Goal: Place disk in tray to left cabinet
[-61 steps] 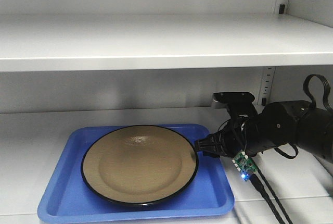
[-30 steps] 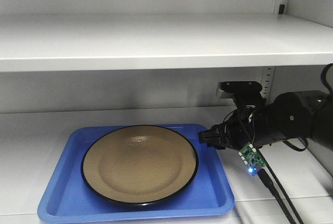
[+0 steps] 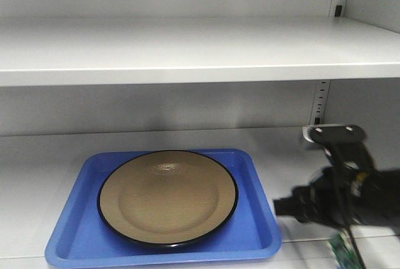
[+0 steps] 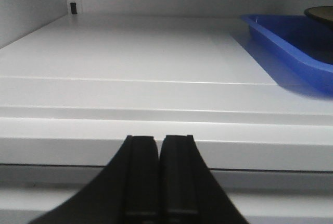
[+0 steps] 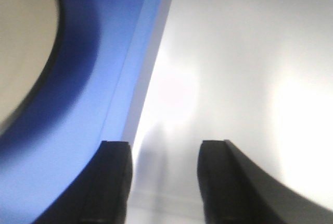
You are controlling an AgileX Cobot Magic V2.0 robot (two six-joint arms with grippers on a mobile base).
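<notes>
One disk (image 3: 168, 197) in tray (image 3: 72, 238), right gripper (image 5: 164, 179) apart, left gripper (image 4: 157, 174) together.

Tan disk (image 3: 167, 197) with thin black rim, lying flat and centred in bright blue rectangular tray (image 3: 259, 234), tray resting on lower shelf of light grey left cabinet (image 3: 187, 50), slotted strips at back wall.

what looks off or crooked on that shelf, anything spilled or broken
Nothing stands out. The plate lies flat and centred in the blue tray, which sits level on the cabinet shelf. No spill or damage shows. The right gripper is open beside the tray's edge, holding nothing.
</notes>
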